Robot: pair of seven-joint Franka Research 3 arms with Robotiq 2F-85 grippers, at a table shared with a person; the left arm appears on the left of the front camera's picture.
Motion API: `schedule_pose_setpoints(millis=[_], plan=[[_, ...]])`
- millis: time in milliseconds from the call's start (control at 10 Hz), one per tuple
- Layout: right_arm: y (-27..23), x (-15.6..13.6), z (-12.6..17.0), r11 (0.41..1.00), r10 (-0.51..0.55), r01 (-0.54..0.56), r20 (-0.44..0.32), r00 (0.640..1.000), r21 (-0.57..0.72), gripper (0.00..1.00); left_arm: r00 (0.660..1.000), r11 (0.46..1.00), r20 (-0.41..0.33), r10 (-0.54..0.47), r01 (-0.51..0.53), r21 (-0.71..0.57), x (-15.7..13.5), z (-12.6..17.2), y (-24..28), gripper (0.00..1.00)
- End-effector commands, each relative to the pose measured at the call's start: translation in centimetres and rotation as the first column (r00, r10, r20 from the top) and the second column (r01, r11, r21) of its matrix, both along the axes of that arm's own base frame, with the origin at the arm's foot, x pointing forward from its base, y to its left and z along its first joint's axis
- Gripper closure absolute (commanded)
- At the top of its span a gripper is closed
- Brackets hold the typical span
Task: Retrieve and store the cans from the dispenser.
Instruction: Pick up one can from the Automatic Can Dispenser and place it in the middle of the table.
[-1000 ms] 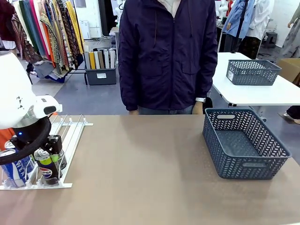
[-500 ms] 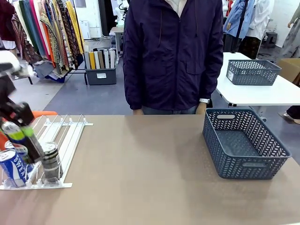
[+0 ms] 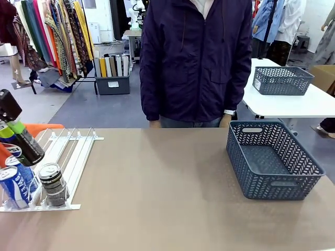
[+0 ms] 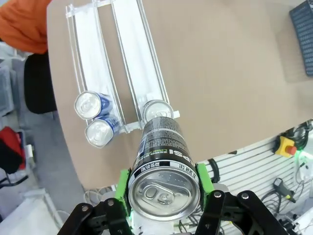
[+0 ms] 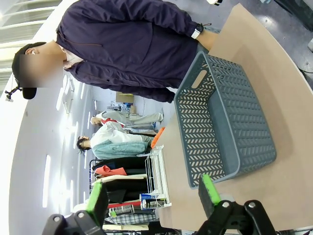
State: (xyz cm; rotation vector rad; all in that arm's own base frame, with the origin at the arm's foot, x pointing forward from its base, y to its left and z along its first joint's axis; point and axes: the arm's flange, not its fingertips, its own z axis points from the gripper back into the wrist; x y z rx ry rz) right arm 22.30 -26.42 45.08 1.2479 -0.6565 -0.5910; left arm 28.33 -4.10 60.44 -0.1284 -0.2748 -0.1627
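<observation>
black can (image 4: 164,147), green left claw pads (image 4: 122,191); blue cans (image 3: 15,191); white dispenser (image 3: 78,154); grey herringbone basket (image 3: 246,146).

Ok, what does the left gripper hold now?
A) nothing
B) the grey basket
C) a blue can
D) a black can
D: the left gripper is shut on a black can, its green pads on both sides, above the dispenser.

The held can (image 4: 164,161) is metal, with a bright silver top and a glossy black printed wall; the cans (image 4: 90,105) in the dispenser (image 3: 73,151) have the same silver tops. The dispenser is smooth white plastic with a slight sheen. The table (image 3: 157,209) is smooth matt brown, the basket (image 3: 246,157) matt grey-blue perforated plastic, the jacket (image 3: 196,57) dark matt cloth.
</observation>
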Motion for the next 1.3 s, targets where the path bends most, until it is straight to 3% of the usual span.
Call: schedule_pose_setpoints(millis=[0, 200, 400, 600, 700, 900, 1200], plan=[[-0.2, -0.1, 0.1, 1.000, 0.012, -0.011, 0.023, 1.000, -0.017, 0.00, 1.000, 1.000, 0.002, 0.001, -0.001, 0.020, 0.0, 0.1, -0.4, 1.00], [-0.2, -0.1, 0.1, 1.000, 0.012, -0.011, 0.023, 1.000, -0.017, 0.00, 1.000, 1.000, -0.006, -0.005, 0.005, 0.002, 0.1, -0.2, -0.2, 1.00], [-0.2, -0.1, 0.1, 1.000, 0.012, -0.011, 0.023, 1.000, -0.017, 0.00, 0.997, 0.990, 0.019, 0.078, -0.075, -0.123, 0.2, -0.4, -3.6, 1.00], [-0.2, -0.1, 0.1, 1.000, 0.012, -0.011, 0.023, 1.000, -0.017, 0.00, 0.999, 0.991, 0.048, -0.002, 0.008, -0.134, 2.4, -0.4, -13.0, 1.00], [-0.2, -0.1, 0.1, 1.000, 0.012, -0.011, 0.023, 1.000, -0.017, 0.00, 0.996, 0.985, 0.013, -0.090, 0.090, -0.145, 3.8, -0.8, -19.0, 1.00], [-0.2, -0.1, 0.1, 1.000, 0.012, -0.011, 0.023, 1.000, -0.017, 0.00, 0.994, 0.995, -0.050, -0.099, 0.099, -0.007, 5.6, -3.0, -29.5, 1.00], [-0.2, -0.1, 0.1, 1.000, 0.012, -0.011, 0.023, 1.000, -0.017, 0.00, 0.998, 0.995, -0.048, -0.039, 0.043, 0.087, 7.1, -8.9, -39.0, 1.00]])
